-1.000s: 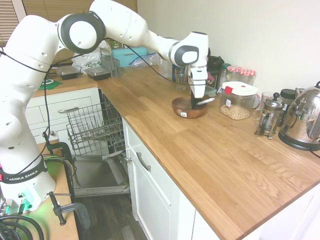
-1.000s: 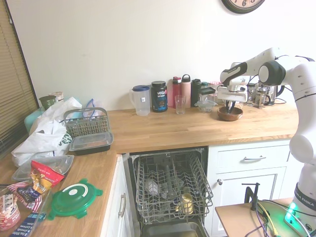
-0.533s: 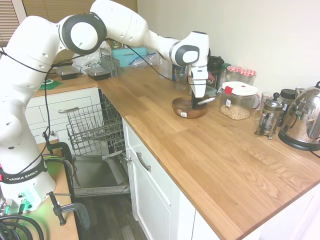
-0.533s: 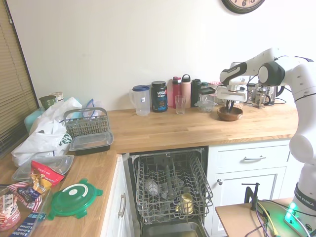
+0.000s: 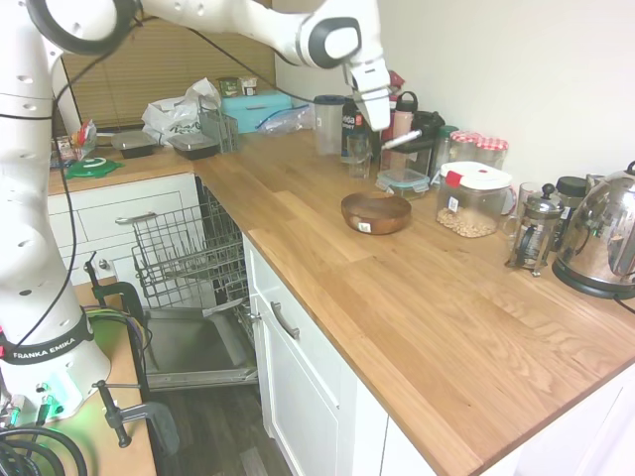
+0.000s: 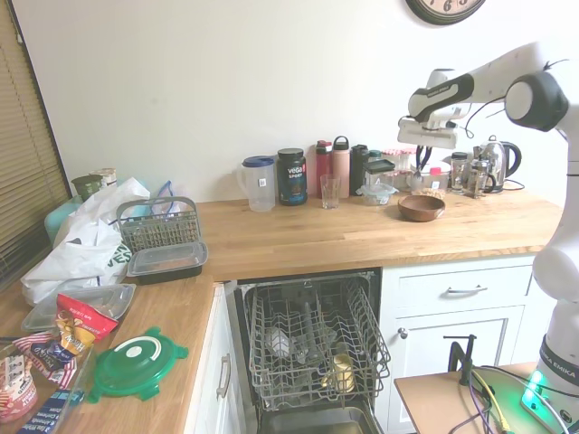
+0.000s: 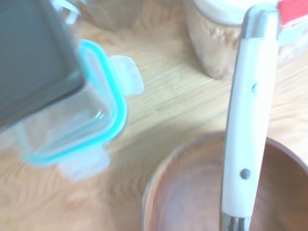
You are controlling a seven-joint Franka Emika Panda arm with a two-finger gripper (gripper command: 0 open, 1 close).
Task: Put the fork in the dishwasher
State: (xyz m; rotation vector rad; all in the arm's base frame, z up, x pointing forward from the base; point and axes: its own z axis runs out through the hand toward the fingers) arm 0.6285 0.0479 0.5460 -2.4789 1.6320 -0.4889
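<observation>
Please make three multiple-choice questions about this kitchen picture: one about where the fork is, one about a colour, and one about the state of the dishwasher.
1. Where is the fork?
A. lying in the wooden bowl
B. held in the air by the gripper, above the wooden bowl
C. in the dishwasher rack

2. What colour is the round lid on the counter's near left end, in the second exterior view?
A. green
B. red
C. white

3. What state is the dishwasher in?
A. door closed
B. door open, rack pulled out
C. door open, rack removed

Answers: 1 B, the fork hangs from the raised gripper; 2 A, the lid is plainly green; 3 B, the wire rack extends over the lowered door.
</observation>
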